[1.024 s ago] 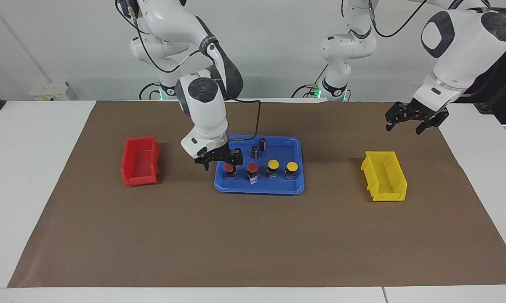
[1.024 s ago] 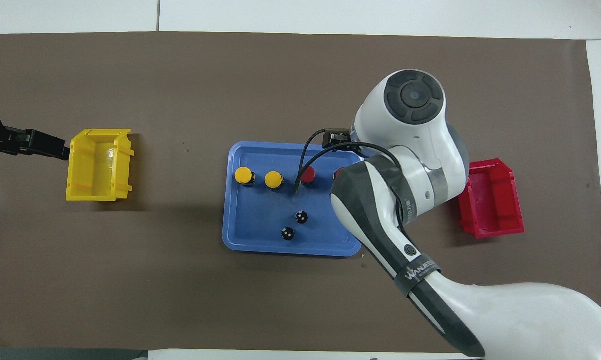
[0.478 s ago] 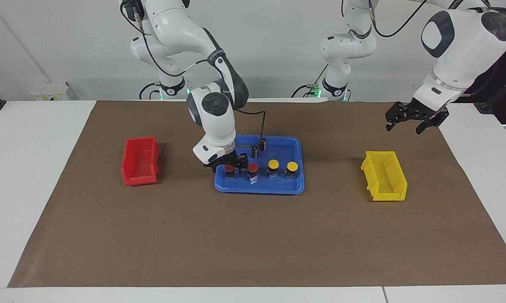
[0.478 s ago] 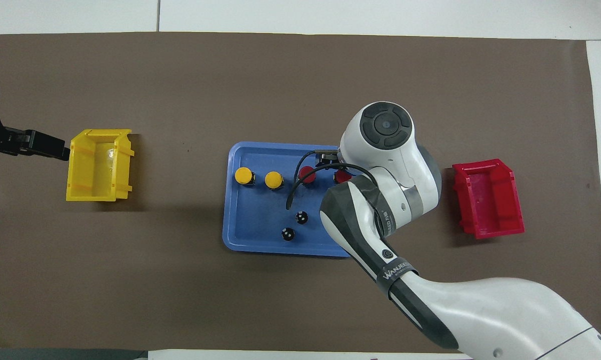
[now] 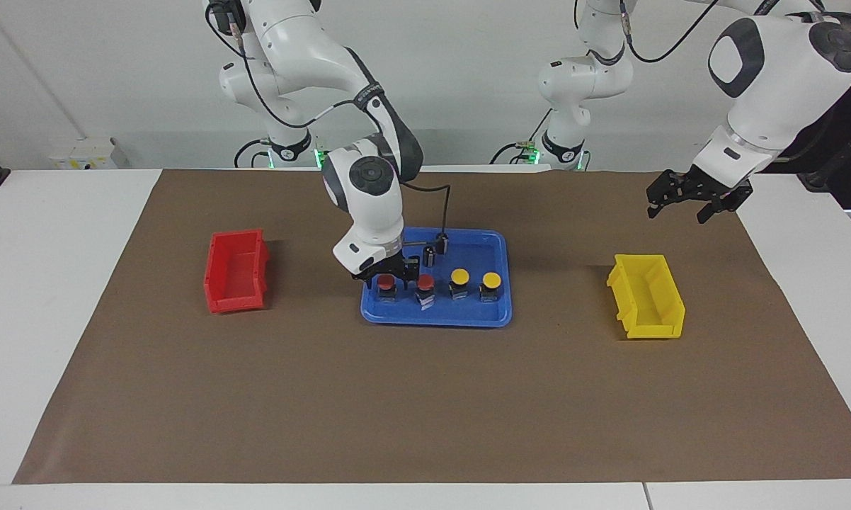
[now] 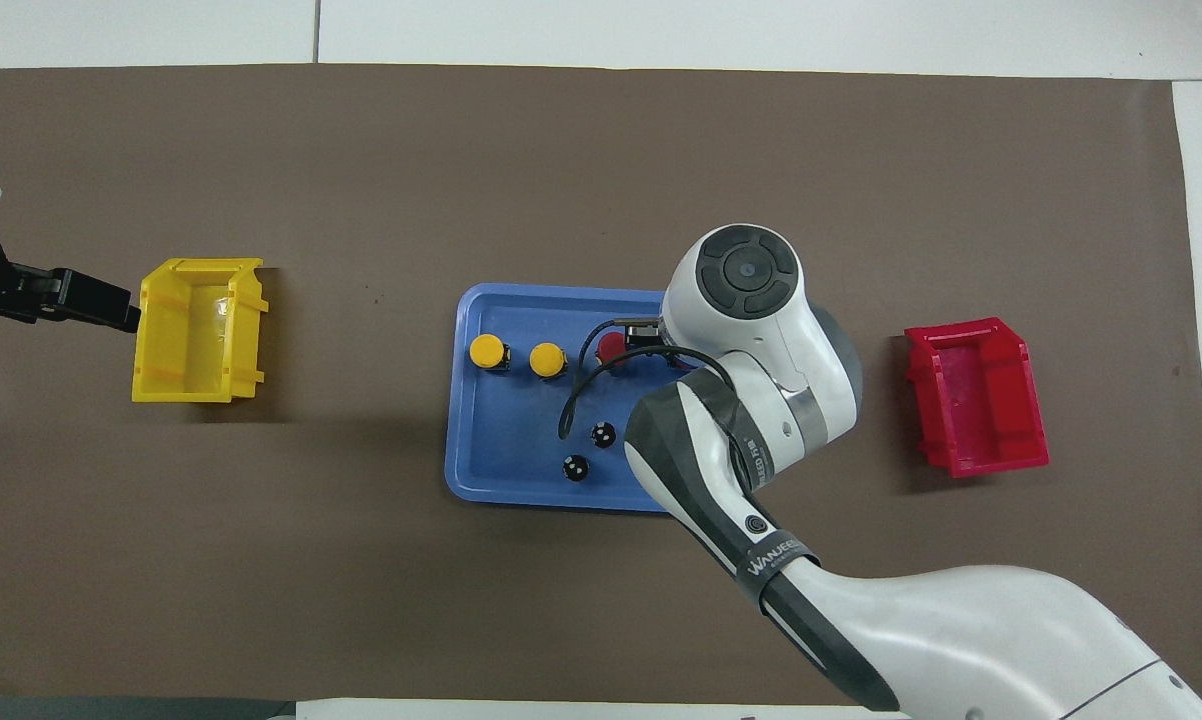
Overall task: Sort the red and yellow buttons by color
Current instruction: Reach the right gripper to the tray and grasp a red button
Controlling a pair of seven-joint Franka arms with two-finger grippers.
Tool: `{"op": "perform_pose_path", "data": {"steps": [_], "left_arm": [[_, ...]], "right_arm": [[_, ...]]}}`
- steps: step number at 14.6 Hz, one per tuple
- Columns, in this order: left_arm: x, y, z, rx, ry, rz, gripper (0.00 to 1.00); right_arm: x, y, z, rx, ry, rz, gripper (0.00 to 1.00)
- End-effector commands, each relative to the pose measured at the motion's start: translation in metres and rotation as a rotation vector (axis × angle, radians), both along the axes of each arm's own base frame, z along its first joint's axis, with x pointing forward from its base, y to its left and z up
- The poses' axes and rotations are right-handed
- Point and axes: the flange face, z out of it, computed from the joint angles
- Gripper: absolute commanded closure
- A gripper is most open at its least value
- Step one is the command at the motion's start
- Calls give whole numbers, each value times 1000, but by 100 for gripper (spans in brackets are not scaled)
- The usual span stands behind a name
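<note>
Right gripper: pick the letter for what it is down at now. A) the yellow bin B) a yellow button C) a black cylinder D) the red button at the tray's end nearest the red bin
D: the right gripper sits right at the red button in the blue tray.

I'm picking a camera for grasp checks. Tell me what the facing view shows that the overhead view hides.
Facing view only: the right gripper down over the end red button, the one toward the right arm's end of the blue tray; the overhead view hides both under the arm. Both views: the insides of the yellow bin and red bin, with no buttons. Both: the other red button, two yellow buttons, and the waiting left gripper.
</note>
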Motion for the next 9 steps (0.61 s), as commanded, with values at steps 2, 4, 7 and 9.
{"op": "perform_pose_path", "data": {"steps": [2, 4, 7, 9], "left_arm": [[-10, -1, 9, 20, -7, 50, 0], [-10, -1, 7, 30, 2, 192, 0], [-15, -13, 5, 36, 1, 236, 0], [-13, -23, 5, 35, -16, 261, 1]], "right_arm": [[-6, -8, 1, -3, -14, 33, 66], [-2, -11, 5, -3, -9, 24, 89], [21, -27, 53, 9, -15, -11, 90], [20, -75, 105, 14, -27, 14, 90]]}}
